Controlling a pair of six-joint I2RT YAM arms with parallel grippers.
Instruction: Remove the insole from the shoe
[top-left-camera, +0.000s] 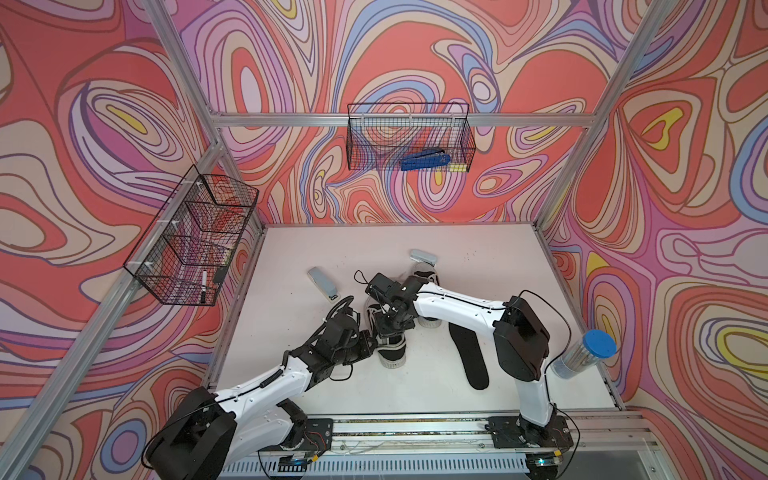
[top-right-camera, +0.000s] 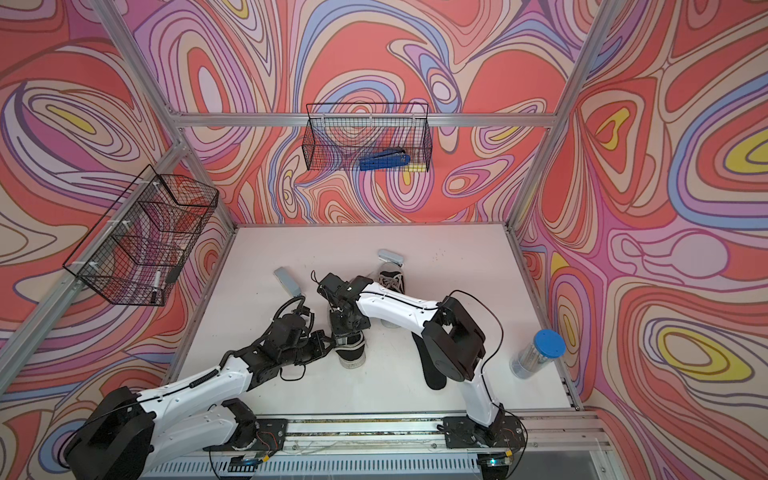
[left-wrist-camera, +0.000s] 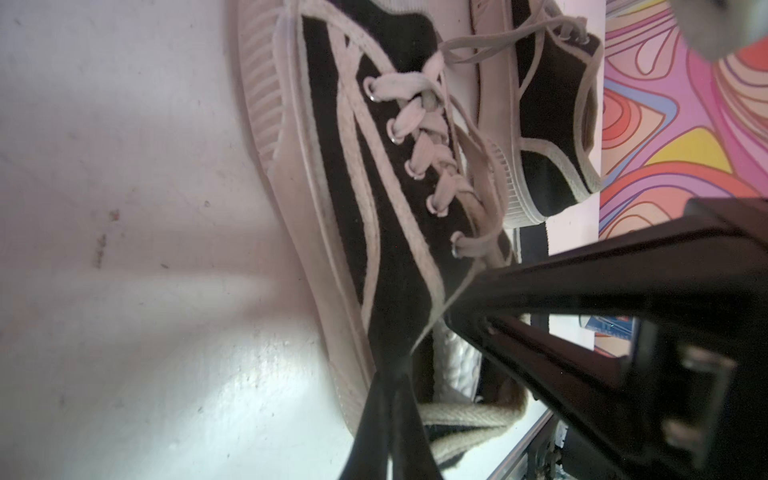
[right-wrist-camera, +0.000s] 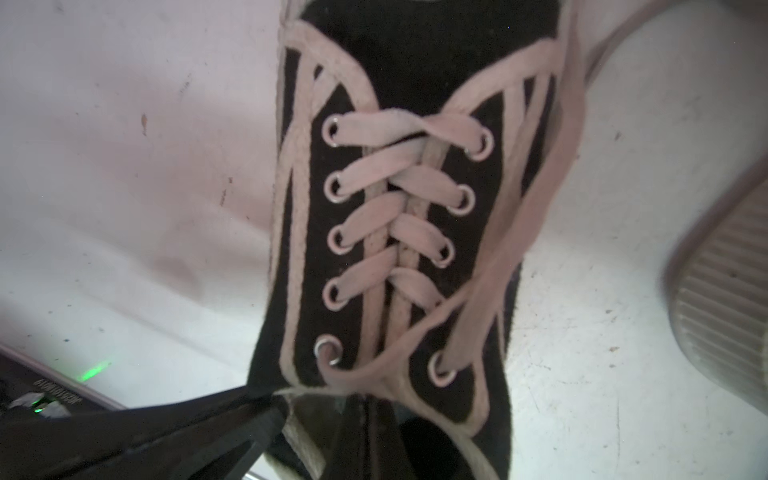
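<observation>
Shows a black canvas shoe (top-left-camera: 392, 352) with pale laces standing on its sole near the middle of the table (top-left-camera: 291, 340), ribbed toe cap pointing away from the arm bases. Finds the left gripper (top-left-camera: 372, 338) reaching in from the side and clamped tight on the shoe's collar edge, close to the last eyelet (clearest in the right wrist view, where the black tips bite the pale trim).

Has the right gripper (right-wrist-camera: 368, 419) pointing straight down into the shoe's mouth, just behind the tongue, jaws pressed together. Cannot tell whether anything is pinched between them. Cannot make out the insole of this shoe either: interior hidden by tongue, laces and black fingers.

Shows a loose insole (top-left-camera: 471, 357), black and flat on the table, beside the right arm and well apart from the held shoe. Places a second shoe (top-left-camera: 424, 276) of the same make just behind the held one, largely under the right forearm.

Adds, farther back on the table, two grey stapler-like items (top-left-camera: 324, 284) (top-left-camera: 424, 256), apart from each other. Notes a clear jar (top-left-camera: 584, 353) with a blue lid at the table's right edge.
</observation>
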